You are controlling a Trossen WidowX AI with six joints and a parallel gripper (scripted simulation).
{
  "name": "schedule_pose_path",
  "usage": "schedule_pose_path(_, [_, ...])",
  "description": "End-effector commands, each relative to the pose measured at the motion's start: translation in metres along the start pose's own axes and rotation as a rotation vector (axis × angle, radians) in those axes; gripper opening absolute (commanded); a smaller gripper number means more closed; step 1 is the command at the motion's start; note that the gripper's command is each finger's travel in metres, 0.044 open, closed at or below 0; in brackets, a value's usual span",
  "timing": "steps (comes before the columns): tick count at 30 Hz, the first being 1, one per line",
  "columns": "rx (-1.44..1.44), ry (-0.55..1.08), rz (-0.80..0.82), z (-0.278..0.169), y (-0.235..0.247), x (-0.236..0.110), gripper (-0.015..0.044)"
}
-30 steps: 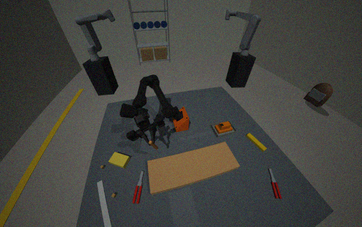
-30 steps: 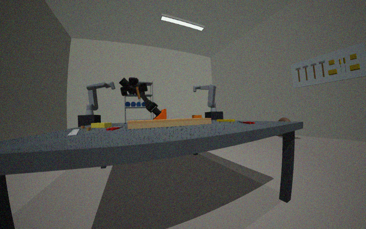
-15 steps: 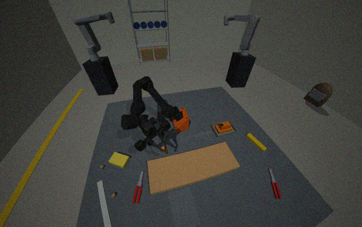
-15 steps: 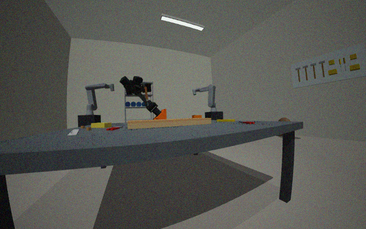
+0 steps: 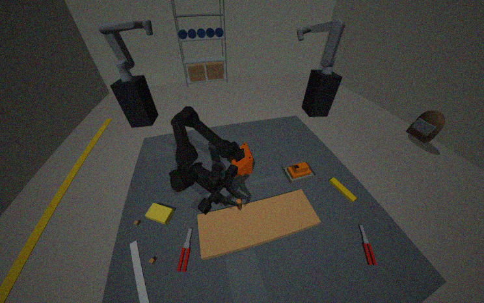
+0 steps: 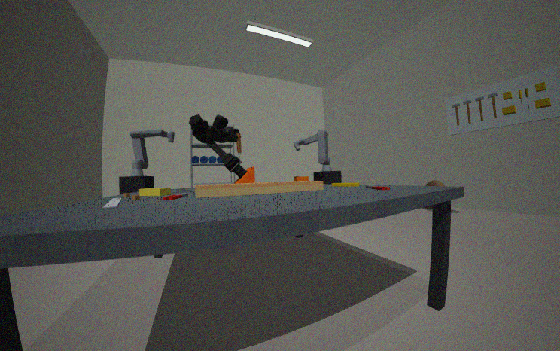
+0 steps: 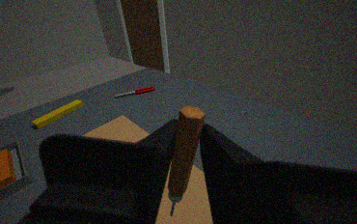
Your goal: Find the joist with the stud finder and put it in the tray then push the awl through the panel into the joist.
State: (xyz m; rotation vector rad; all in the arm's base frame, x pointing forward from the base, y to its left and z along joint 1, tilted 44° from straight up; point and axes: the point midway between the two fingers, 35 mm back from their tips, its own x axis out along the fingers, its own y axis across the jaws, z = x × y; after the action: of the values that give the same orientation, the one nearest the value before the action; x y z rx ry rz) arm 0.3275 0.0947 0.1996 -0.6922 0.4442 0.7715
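Your arm folds forward, gripper (image 5: 233,201) pinching the awl (image 7: 186,152) upright above the panel's (image 5: 257,223) 11 o'clock edge.

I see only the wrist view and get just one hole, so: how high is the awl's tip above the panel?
Observer: In the exterior view the awl hangs upright, well above the panel, not touching it.
Operator: Where over the panel is it?
Observer: In the top view the gripper, shut on the awl, is at the panel's far long edge, toward the end nearer the yellow block.
Operator: Is the stud finder put away?
Observer: Yes. The top view shows the stud finder lying in the tray, beyond the panel's other end.
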Motion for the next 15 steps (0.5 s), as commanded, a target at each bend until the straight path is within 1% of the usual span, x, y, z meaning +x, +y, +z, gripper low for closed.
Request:
schedule_pose_path(1, [-0.025, -0.005, 0.066, 0.003, 0.007, 0.013, 0.0000])
schedule_pose_path(15, [-0.094, 0.011, 0.309, 0.001, 0.041, 0.069, 0.0000])
